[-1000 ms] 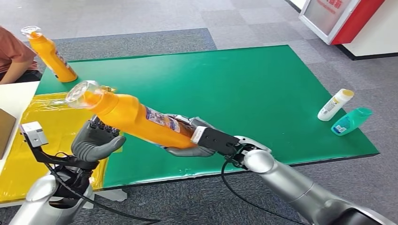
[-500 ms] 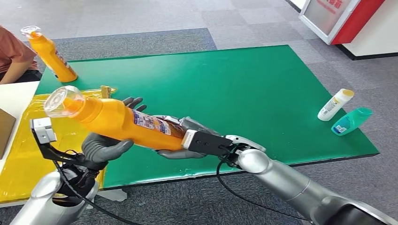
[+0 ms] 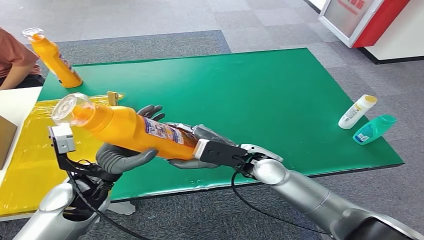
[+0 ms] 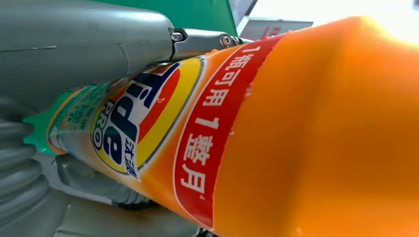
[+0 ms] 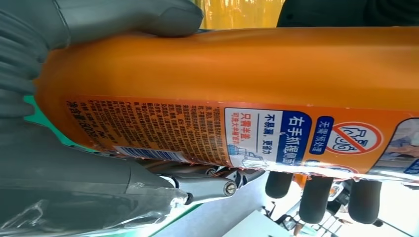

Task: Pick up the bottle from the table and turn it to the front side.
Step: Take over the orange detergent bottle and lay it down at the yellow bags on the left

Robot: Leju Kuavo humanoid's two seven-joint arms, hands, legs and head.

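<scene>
- The orange bottle [image 3: 132, 131] is being held in the air above the near edge of the green mat [image 3: 260, 95], lying nearly level with its clear cap [image 3: 69, 107] pointing toward the robot's left.
- Its base end is being gripped by the right hand [image 3: 197, 146], fingers wrapped around the labelled body.
- The bottle's middle is being cradled from below by the left hand [image 3: 125, 152], thumb and dark fingers curled around it.
- In the left wrist view, the front logo label [image 4: 133, 118] is being shown; in the right wrist view, the back text label [image 5: 197, 131].
- A second orange bottle [image 3: 52, 57] is being kept upright at the mat's far left corner.
</scene>
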